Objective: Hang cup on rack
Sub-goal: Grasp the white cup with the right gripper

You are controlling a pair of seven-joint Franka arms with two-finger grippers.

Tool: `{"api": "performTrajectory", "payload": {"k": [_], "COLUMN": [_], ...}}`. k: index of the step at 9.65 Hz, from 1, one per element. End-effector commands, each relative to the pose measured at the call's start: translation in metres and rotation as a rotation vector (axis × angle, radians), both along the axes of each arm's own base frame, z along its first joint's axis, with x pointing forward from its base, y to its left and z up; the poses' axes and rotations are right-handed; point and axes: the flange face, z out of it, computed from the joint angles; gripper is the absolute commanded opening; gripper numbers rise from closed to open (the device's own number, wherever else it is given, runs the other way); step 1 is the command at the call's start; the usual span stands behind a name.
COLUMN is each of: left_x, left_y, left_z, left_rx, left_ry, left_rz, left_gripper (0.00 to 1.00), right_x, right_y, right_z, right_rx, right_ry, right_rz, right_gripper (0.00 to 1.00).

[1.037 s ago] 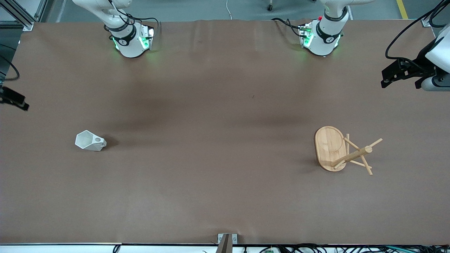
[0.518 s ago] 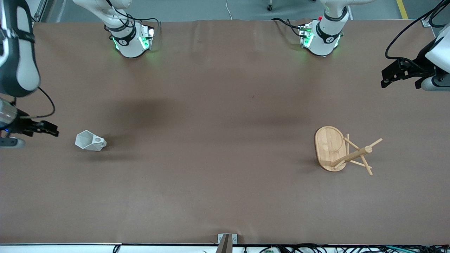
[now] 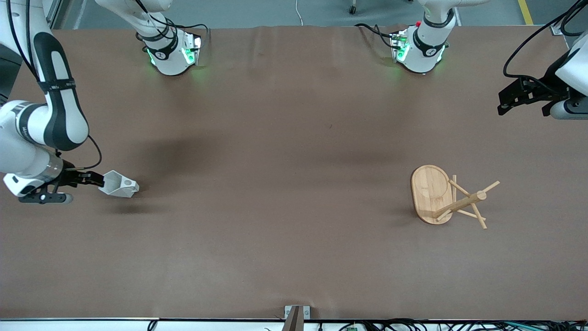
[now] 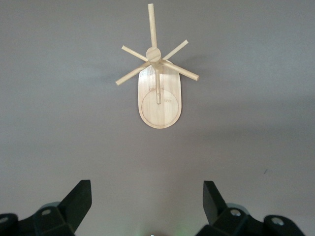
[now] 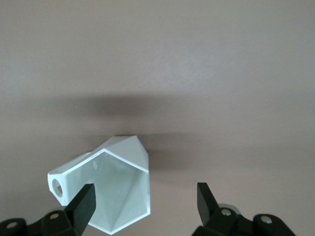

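Cup point(image 3: 118, 184) sits on the brown surface point(image 3: 285, 193) toward the right arm's end, white, faceted, mouth up. Its handle with the round hole points toward the middle of the surface.

Right tool point(image 3: 94, 179) is still coming down above the cup's rim, on the side away from the handle. Fingers spread; in the right wrist view one fingertip point(image 5: 84, 204) overlaps the cup point(image 5: 106, 189) near the handle, the other stands apart over bare surface. Contact cannot be told; cup not pinched.

Rack point(image 3: 448, 197) stands upright on its flat oval base toward the left arm's end, well apart from the cup, at about the same nearness to the front camera. Pegs fan out from the post, nothing hung on them.

Left tool point(image 3: 505, 102) waits up in the air over the surface edge at the left arm's end, fingers spread wide, holding nothing. Left wrist view looks down on the rack point(image 4: 158, 91), with the fingertips point(image 4: 78, 196) far apart.
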Motion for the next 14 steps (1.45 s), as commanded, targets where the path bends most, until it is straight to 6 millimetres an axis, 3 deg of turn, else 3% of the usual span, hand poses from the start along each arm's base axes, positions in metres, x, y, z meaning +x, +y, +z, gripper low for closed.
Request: {"api": "performTrajectory", "payload": {"k": [1, 2, 3, 5, 6, 9, 12, 14], "left_x": [0.006, 0.006, 0.006, 0.006, 0.006, 0.007, 0.007, 0.007], "left_y": [0.0, 0.0, 0.001, 0.002, 0.002, 0.001, 0.001, 0.001], "left_z": [-0.013, -0.013, -0.013, -0.013, -0.013, -0.015, -0.015, -0.015], "left_rx": [-0.015, -0.015, -0.015, -0.012, -0.01, -0.014, -0.015, -0.015], "left_ry": [0.04, 0.04, 0.04, 0.04, 0.039, 0.043, 0.043, 0.043], "left_rz": [-0.013, -0.013, -0.011, -0.01, -0.006, -0.01, -0.011, -0.01], "left_gripper": [1.0, 1.0, 1.0, 1.0, 1.0, 1.0, 1.0, 1.0], "right_x": [-0.009, -0.007, -0.009, -0.009, -0.009, -0.002, 0.008, 0.02], "right_y": [-0.015, -0.017, -0.022, -0.02, -0.02, -0.014, -0.006, 0.03], "right_z": [-0.028, -0.034, -0.041, -0.042, -0.042, -0.025, 0.029, 0.071], "right_rx": [0.09, 0.114, 0.119, 0.121, 0.121, 0.129, 0.136, 0.153], "right_ry": [0.007, -0.019, -0.015, -0.012, -0.012, -0.01, -0.05, -0.033], "right_rz": [0.017, 0.032, 0.039, 0.039, 0.039, 0.022, 0.022, -0.032], "right_gripper": [0.87, 0.84, 0.74, 0.12, 0.01, 0.0, 0.0, 0.0]}}
